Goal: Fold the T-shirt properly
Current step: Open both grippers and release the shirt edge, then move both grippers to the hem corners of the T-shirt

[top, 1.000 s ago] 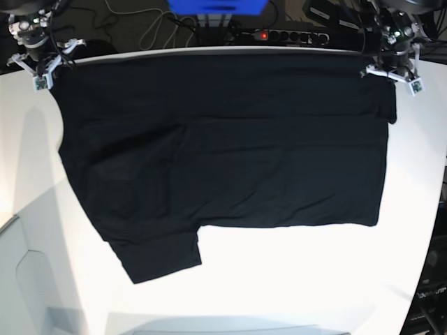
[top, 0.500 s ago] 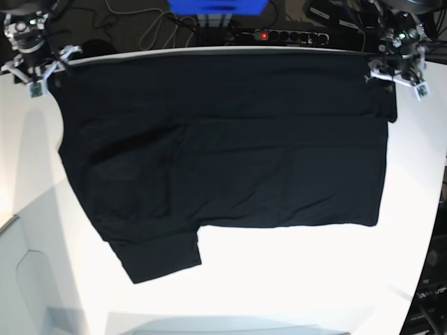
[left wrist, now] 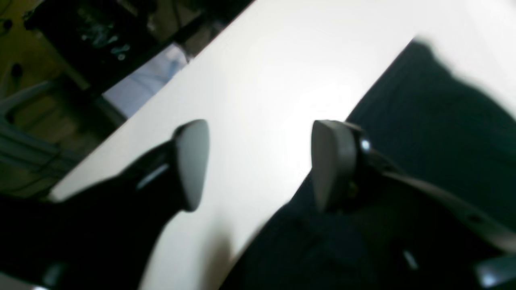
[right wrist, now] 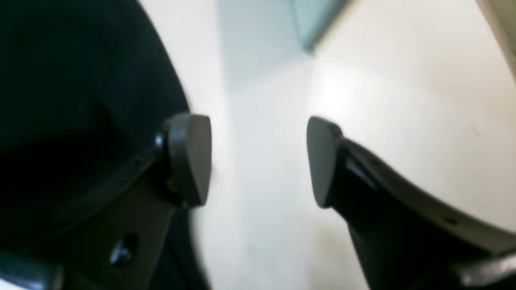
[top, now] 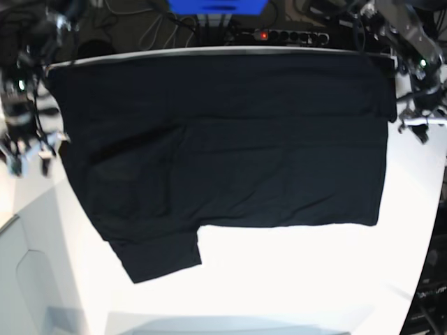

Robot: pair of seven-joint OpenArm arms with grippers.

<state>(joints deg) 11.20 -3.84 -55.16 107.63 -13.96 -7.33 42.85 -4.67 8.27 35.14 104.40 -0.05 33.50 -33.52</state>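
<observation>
The black T-shirt [top: 223, 146] lies spread flat on the white table [top: 293, 279], its far edge along the table's back rim and one sleeve sticking out at the front left. My left gripper [top: 419, 125] hangs open just off the shirt's right edge. In the left wrist view the left gripper [left wrist: 262, 165] has only bare table between its fingertips, with the T-shirt [left wrist: 435, 133] under the right finger. My right gripper [top: 29, 155] is open beside the shirt's left edge. The right wrist view shows that gripper [right wrist: 256, 161] empty, the T-shirt [right wrist: 80, 80] at its left.
Behind the table's back rim are a power strip [top: 283, 35] with a red light, a blue object [top: 216, 5] and loose cables. A pale grey panel [top: 21, 279] sits at the front left corner. Dark equipment [top: 429, 293] stands past the table's right edge.
Both grippers opened and let go of the shirt's far corners. They drew outward and toward the front, off the cloth. The shirt stays flat.
</observation>
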